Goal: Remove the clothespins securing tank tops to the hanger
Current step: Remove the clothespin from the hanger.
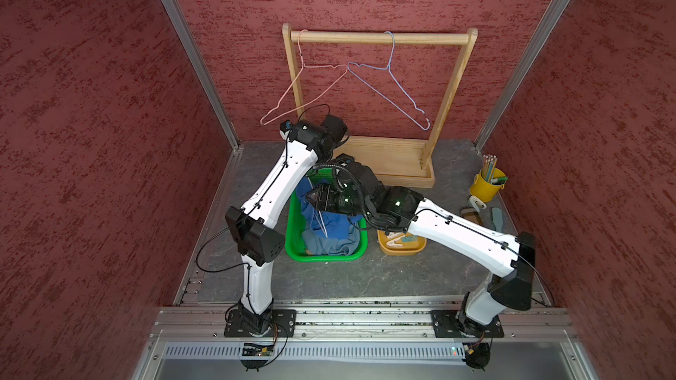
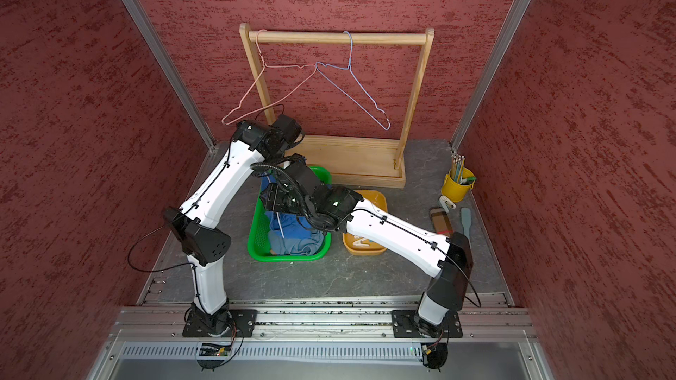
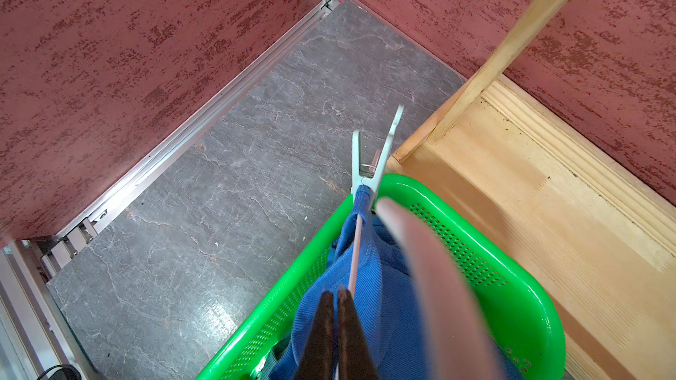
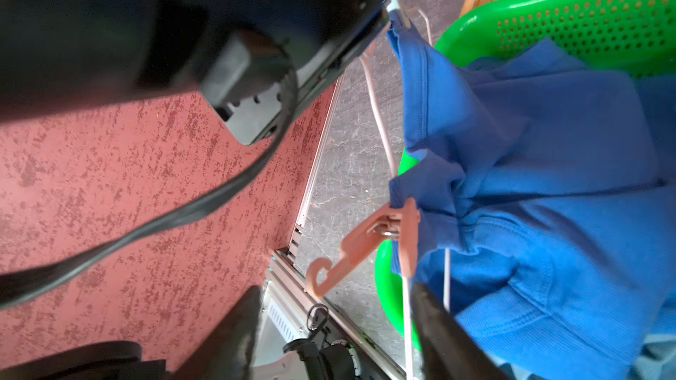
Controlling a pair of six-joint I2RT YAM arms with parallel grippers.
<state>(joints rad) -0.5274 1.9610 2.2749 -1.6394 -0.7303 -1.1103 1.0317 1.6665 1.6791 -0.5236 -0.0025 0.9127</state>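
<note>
Bounding edges: red textured walls close in behind and on both sides of the green perforated plastic basket (image 1: 329, 258); a light wooden garment rack (image 1: 384, 162) stands just behind the basket.
Open room: bare grey stone-patterned tabletop (image 1: 365, 279) lies in front of the basket and on its left-arm side.
Basket contents: a bright royal blue tank top (image 4: 530, 140) hangs partly above the basket; a dusty grey-blue tank top (image 1: 329, 244) lies at the basket's front end.
Tray: a shallow orange plastic tray (image 1: 384, 248) sits just beside the basket on the right-arm side and holds loose white and pale teal clothespins (image 1: 397, 241).
Hanger: a pale thin wire hanger (image 4: 380, 122) slants over the basket and carries the blue top.
Pegs: a pale teal plastic clothespin (image 3: 371, 162) clamps a strap to the wire above the basket's rim; a pastel pink plastic clothespin (image 4: 369, 239) clamps another part of the top to the wire.
Grip, left: the left gripper (image 3: 335, 292) has its fingers pressed together on the hanger wire over the basket.
Grip, right: the right gripper (image 4: 334, 288) has its jaws apart and pinches nothing; the pink peg's hooked handle end lies just ahead of the gap.
</note>
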